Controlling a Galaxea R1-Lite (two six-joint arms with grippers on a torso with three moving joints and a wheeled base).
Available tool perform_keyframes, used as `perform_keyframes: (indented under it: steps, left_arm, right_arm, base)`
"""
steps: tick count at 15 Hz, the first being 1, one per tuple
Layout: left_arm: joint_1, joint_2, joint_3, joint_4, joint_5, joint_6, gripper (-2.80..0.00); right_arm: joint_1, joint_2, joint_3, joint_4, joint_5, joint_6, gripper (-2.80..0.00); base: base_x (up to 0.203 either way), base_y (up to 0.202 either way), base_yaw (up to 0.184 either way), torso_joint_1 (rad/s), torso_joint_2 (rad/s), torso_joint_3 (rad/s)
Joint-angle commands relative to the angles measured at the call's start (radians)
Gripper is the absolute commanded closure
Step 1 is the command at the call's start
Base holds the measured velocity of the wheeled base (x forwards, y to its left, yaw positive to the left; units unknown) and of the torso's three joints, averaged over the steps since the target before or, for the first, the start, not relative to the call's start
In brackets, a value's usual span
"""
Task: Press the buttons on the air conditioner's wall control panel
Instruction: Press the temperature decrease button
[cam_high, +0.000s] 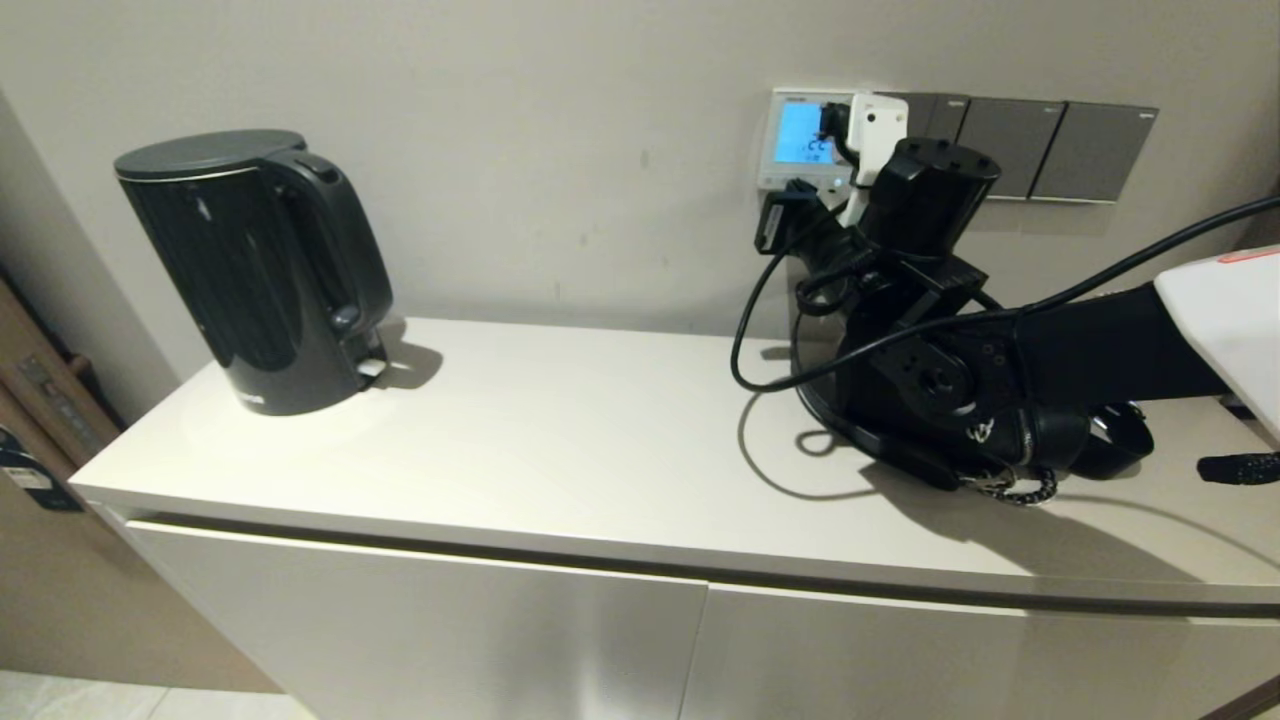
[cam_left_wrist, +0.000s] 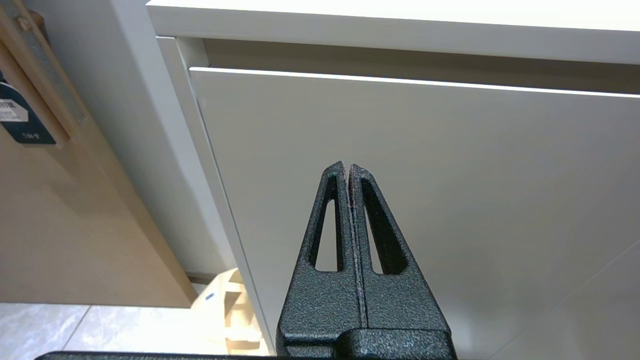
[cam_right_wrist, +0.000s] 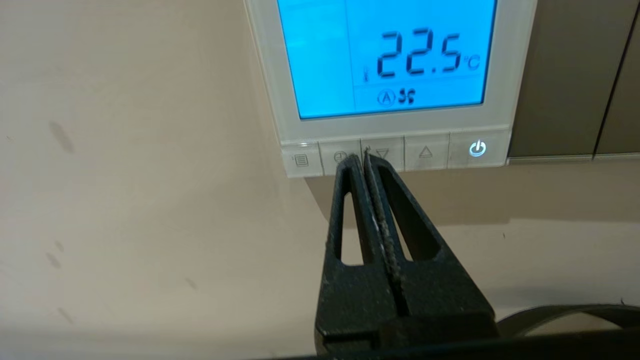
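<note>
On the wall above the white cabinet, the control panel glows 22.5°C; the right gripper, fingers pressed together, meets its buttons; left gripper closed beside the cabinet front

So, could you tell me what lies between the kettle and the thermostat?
Only bare wall and bare countertop, in the head view, separate kettle and thermostat.

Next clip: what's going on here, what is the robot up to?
The right hand, fingers shut, has its tips at the buttons under the lit screen of the air conditioner's wall control panel, between the clock key and the down arrow. The left hand hangs shut by the cabinet front, idle.
</note>
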Motion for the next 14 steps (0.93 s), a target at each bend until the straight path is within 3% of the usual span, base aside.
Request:
perform_keyframes:
  steps: [1,14]
  left_arm:
    - [0.0,0.002,0.0,0.0,0.001,0.0,0.0]
    - [0.001,0.002,0.0,0.0,0.0,0.0,0.0]
  right_arm:
    - [0.0,0.012,-0.008,-0.004,-0.001,-0.001,0.0]
    - [0.017,-0.02,0.02,-0.01,-0.007,-0.005,0.0]
  base:
    - [0.0,0.0,0.0,0.0,0.0,0.0]
    - [0.0,0.0,0.0,0.0,0.0,0.0]
